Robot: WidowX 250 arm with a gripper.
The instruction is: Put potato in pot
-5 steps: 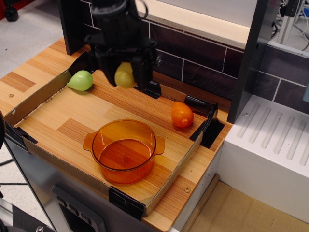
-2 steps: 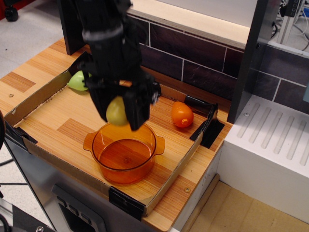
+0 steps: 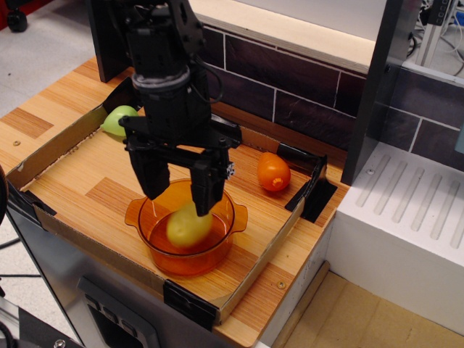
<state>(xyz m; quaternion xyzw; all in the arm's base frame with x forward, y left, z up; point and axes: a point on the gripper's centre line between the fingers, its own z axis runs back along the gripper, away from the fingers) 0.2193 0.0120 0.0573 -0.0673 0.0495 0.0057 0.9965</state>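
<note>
The yellowish-green potato point(image 3: 187, 227) lies inside the transparent orange pot point(image 3: 228, 239), seen through its open top and slightly blurred. The pot stands at the front middle of the wooden tray. My black gripper point(image 3: 178, 190) hangs directly over the pot with its two fingers spread apart and nothing between them. One finger point(image 3: 202, 190) reaches down to the pot's rim level, just above the potato.
A light-green pear-shaped toy point(image 3: 116, 119) lies at the tray's back left, partly behind my arm. An orange toy fruit point(image 3: 273, 171) lies at the back right. A cardboard rim point(image 3: 262, 259) with black corner clips bounds the tray. A dark tiled wall stands behind.
My gripper moved forward and down from the back of the tray to over the pot, then opened. The potato left the fingers and dropped into the pot.
</note>
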